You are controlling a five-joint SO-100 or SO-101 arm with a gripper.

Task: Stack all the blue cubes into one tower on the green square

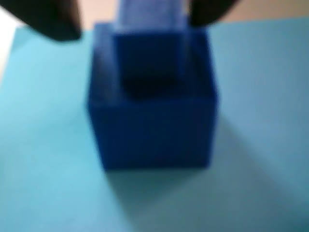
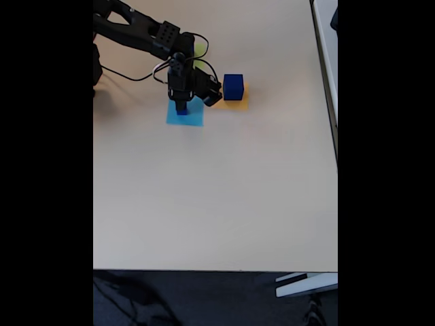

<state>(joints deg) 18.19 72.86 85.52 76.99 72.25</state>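
Gripper (image 1: 133,21) seen opening around small cube (image 1: 147,60) atop larger cube (image 1: 152,130), light-blue square (image 1: 43,145). Rigid, light, probably slick; side faces best gripped.

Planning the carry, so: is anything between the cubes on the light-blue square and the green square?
Nothing visible. In the fixed view the green square peeks out behind the arm, just beyond the light-blue square; the other blue cube sits aside on the orange square.
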